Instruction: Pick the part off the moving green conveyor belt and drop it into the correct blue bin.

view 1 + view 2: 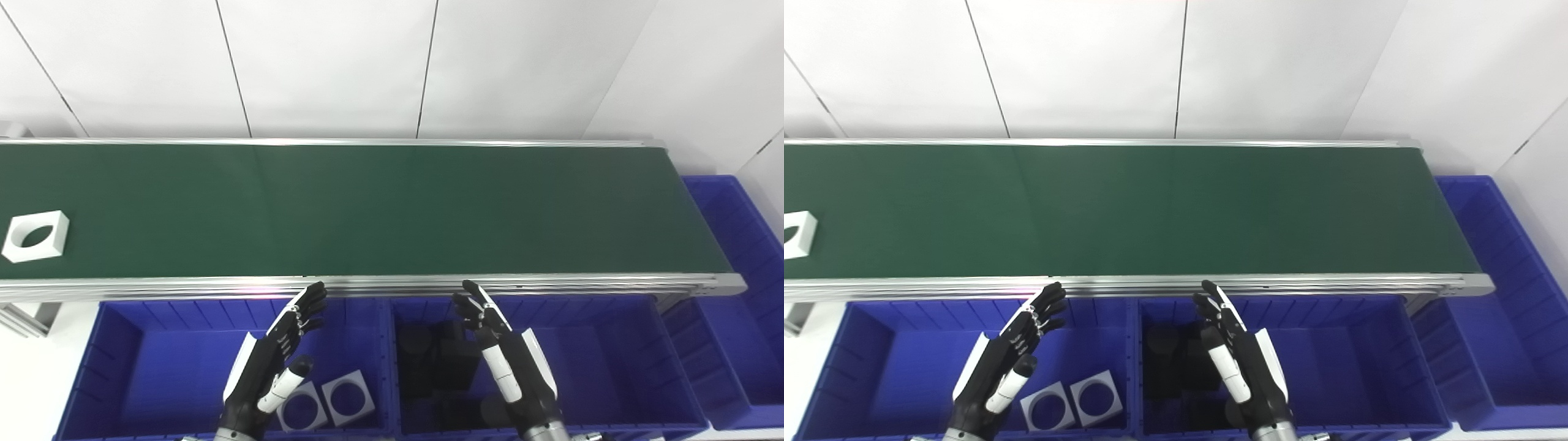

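Left eye view, left bin point(122, 343) holding white parts point(324, 404), right bin point(618, 349) black parts point(438, 361), both hands point(269, 361) point(508, 361) empty, fingers spread

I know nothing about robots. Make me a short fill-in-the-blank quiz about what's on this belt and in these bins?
1. The white part with a round hole lies at the ____ end of the green belt.
2. The bin under the left robot hand holds two ____ square parts.
3. The bin under the right robot hand holds parts coloured ____.
4. Both robot hands hold ____.

Missing words: left; white; black; nothing
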